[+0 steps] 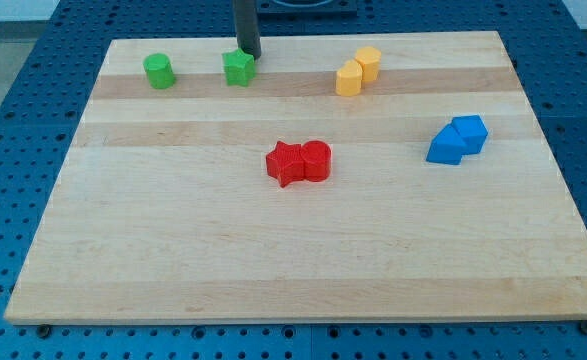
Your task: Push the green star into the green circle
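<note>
Fingers absent: rod ends in my tip (250, 55), nothing open, closed or gripped. Tip set touching green star (238, 68) at its upper right, judged placed so for push toward view's left. Green circle (159, 71) found left of star, apart, same row near worktop (293, 250) top edge. Elsewhere: 2 yellow blocks (358, 70) touching, red star (286, 163) against red cylinder (316, 160), 2 blue blocks (458, 139) touching. Blocks matte, plastic-looking; worktop pale wood planks, smooth.
</note>
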`<action>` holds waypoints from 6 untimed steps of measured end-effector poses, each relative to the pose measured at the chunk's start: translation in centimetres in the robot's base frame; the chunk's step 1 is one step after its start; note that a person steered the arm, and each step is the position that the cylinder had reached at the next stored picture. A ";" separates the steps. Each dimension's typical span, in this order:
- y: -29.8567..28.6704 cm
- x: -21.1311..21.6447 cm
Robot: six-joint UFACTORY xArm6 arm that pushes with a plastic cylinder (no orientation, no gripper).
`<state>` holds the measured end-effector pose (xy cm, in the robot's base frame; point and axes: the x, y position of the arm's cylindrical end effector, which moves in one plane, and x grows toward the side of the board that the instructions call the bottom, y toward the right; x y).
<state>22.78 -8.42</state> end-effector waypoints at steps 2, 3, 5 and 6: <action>5.7 -2.6; 5.7 0.6; 5.4 2.2; 5.4 2.8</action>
<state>25.57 -3.06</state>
